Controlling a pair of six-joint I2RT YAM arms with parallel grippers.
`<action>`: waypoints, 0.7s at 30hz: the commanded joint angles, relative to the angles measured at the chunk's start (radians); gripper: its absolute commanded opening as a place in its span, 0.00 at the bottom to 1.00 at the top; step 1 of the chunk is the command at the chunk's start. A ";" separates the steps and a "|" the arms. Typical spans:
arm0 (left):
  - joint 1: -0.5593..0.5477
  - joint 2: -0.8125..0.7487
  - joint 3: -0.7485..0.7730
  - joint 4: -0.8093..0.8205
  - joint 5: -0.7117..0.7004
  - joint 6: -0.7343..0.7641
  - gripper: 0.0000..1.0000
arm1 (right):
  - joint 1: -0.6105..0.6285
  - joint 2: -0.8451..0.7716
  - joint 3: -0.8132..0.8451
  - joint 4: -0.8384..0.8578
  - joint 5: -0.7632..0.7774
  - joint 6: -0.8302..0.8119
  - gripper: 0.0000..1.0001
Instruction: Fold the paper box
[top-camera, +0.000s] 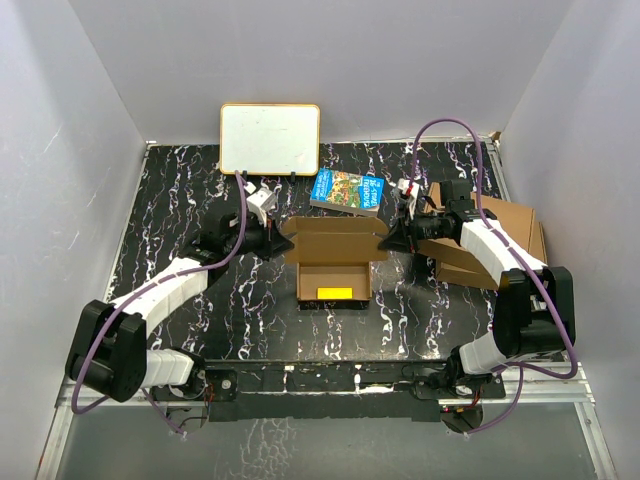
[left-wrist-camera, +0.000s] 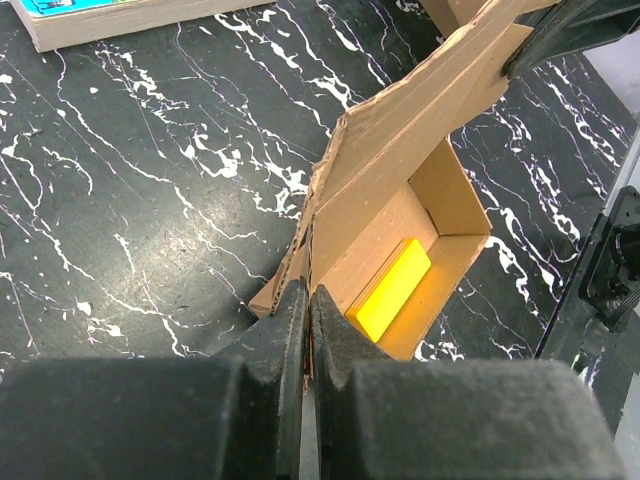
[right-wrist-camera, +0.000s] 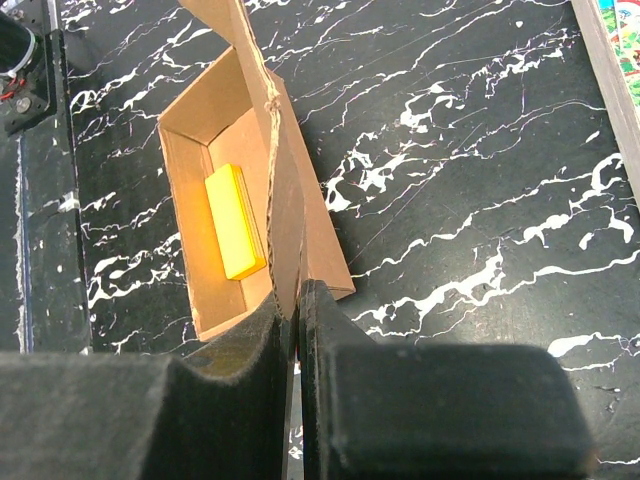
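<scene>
Pinching lid corners, I have L gripper and R gripper clamped on box, table ctr. Lid axis runs L-R; tray lies nearside, arms equally close.

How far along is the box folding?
Done: the box base stands with its walls up, and a yellow block lies inside. In hand: the left gripper and right gripper each pinch one end of the lid, which is raised, not closed. Left: bring the lid down over the base and tuck it in.
</scene>
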 joint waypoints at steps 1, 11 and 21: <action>0.005 -0.004 0.040 0.039 0.010 -0.050 0.00 | 0.025 -0.019 0.042 0.081 -0.002 0.048 0.08; -0.110 -0.009 0.041 0.131 -0.402 -0.198 0.00 | 0.181 -0.060 0.028 0.369 0.317 0.299 0.08; -0.202 0.112 0.073 0.235 -0.691 -0.235 0.00 | 0.274 -0.007 0.028 0.566 0.661 0.499 0.08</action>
